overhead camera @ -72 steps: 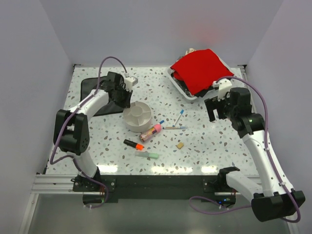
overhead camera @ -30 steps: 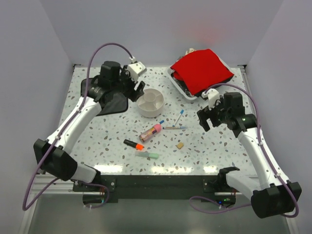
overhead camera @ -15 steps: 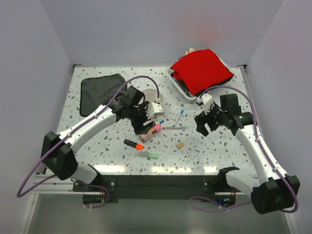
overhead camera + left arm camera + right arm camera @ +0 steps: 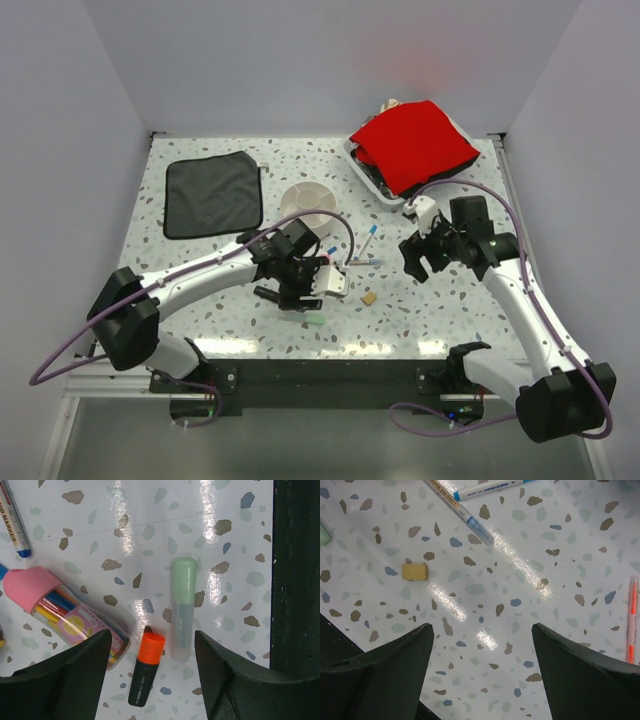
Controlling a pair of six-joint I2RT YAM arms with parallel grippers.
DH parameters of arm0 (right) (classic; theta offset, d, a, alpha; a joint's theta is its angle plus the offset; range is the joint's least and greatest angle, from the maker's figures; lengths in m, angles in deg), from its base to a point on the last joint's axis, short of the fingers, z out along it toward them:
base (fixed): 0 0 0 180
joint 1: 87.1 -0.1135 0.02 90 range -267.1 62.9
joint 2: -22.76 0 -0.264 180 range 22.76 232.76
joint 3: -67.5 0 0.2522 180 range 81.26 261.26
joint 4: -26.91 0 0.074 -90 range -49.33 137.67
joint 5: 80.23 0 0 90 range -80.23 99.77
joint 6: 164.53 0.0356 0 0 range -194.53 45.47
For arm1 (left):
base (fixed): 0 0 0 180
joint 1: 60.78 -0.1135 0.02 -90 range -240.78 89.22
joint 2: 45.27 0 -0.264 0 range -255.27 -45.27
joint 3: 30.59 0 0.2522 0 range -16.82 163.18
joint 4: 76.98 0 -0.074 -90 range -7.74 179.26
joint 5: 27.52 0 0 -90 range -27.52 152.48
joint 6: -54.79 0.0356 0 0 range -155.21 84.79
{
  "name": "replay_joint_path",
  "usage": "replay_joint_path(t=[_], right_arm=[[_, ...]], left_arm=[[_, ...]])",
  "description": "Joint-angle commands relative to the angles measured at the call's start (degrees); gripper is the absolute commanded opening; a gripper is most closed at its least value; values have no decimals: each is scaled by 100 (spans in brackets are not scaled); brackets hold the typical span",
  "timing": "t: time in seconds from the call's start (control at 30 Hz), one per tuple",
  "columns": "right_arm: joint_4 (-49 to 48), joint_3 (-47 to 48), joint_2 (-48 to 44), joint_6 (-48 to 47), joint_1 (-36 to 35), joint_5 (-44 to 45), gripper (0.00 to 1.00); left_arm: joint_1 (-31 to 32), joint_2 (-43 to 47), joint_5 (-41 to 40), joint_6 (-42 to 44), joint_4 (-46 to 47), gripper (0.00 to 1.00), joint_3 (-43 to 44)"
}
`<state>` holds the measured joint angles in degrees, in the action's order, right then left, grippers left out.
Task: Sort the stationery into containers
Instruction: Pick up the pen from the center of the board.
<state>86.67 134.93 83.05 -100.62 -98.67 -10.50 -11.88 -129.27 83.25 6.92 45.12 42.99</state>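
Note:
My left gripper point(image 4: 152, 636) is open and hangs low over the orange-and-black highlighter point(image 4: 146, 669), whose orange cap lies between the fingers without touching them. Right of it lies the pale green highlighter point(image 4: 182, 609), and to the left the pink-capped clear tube of coloured pens. From above, the left gripper point(image 4: 303, 287) covers most of these. My right gripper point(image 4: 482, 627) is open over bare table, with the tan eraser point(image 4: 414, 572) and two blue-tipped pens point(image 4: 460, 512) beyond its fingers. The divided off-white bowl point(image 4: 308, 199) stands behind the left gripper.
A black cloth point(image 4: 213, 193) lies at the back left. A white tray point(image 4: 372, 176) with a red cloth point(image 4: 412, 143) sits at the back right. A thin orange pen point(image 4: 632, 620) lies at the right edge of the right wrist view. The table's dark front edge point(image 4: 297, 580) is close to the green highlighter.
My left gripper came away from the bowl and moved toward the near edge, over the highlighters. The bowl now stands farther back than at first. The right gripper shifted slightly left.

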Motion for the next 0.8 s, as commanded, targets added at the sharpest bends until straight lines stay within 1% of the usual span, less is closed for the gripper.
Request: replay_joint_path(t=[0.0, 0.07, 0.2, 0.37, 0.53, 0.63, 0.77], right_arm=[[-381, 363, -193, 928, 15, 235, 84], [-451, 425, -202, 1445, 24, 50, 84], [-750, 530, -220, 1958, 59, -108, 85], [-733, 715, -167, 1932, 85, -109, 85], [-610, 768, -342, 1844, 76, 15, 85], [-548, 715, -448, 1844, 94, 41, 86], [-557, 601, -589, 1870, 111, 41, 86]], left_arm=[[145, -124, 129, 138, 625, 72, -250], [286, -203, 102, 76, 871, 72, -382], [549, -405, 146, -64, 1127, 71, -435], [761, -669, 111, -117, 1285, 69, -426], [813, -907, 50, -205, 1416, 59, -505], [822, -951, -64, -249, 1461, 54, -602], [822, -1117, -311, -310, 1443, 53, -655]])
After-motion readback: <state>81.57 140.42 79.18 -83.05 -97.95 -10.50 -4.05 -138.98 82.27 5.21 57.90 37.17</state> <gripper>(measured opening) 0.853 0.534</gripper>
